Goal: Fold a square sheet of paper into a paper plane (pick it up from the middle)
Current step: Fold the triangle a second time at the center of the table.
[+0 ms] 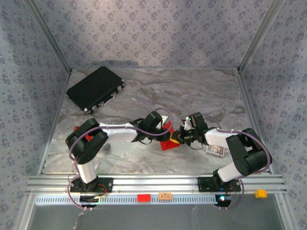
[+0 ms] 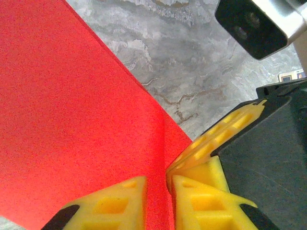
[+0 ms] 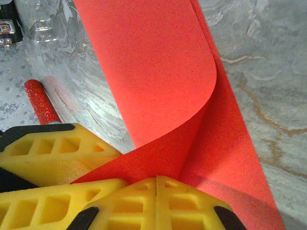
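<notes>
The paper [image 1: 167, 143] is bright red, plain and unmarked. It lies about midway across the table [image 1: 192, 91], nearer the near edge than the far one, between the two claws where they meet. It is no longer a flat square. From the right wrist, the paper [image 3: 153, 72] has one flap lifted and rolled over in a soft, uncreased curve with a rounded free edge, above a second layer lying flat on the marbled top. A straight long edge runs off toward the far side. From the left wrist, the paper [image 2: 72, 120] is a broad smooth red sheet with one clean diagonal edge against the table. The right claw [image 3: 156, 179] has its yellow jaws pressed flat together, with the paper pinched at their tips where the curl begins. The left claw [image 2: 158, 184] has its jaws a narrow slit apart, with red paper showing in the slit; I cannot tell whether they press on it. The two claws sit tip to tip, almost touching. A black case [image 1: 96, 88] lies in the far left corner, well apart from the paper.
</notes>
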Controlling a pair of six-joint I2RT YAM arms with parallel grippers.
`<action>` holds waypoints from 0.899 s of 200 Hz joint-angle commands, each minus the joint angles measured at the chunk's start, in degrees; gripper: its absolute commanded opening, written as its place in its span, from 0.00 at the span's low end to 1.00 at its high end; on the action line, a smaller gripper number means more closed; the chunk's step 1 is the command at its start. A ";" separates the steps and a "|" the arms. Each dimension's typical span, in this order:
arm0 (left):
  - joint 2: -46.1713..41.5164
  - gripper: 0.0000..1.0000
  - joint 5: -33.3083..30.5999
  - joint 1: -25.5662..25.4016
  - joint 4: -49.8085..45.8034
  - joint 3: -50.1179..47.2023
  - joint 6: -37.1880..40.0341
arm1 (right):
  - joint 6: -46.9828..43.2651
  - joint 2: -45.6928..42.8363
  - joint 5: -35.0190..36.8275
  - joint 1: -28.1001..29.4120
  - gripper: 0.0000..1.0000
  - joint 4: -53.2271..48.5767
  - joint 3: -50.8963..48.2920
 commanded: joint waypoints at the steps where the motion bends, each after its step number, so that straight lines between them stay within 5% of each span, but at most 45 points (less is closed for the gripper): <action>1: -2.06 0.19 -0.72 0.32 0.59 -0.50 0.35 | 0.19 0.48 -0.69 -0.28 0.06 0.11 0.47; 180: 0.30 0.17 1.33 0.41 -0.90 1.44 1.22 | 0.21 0.53 -0.71 -0.27 0.06 0.06 0.64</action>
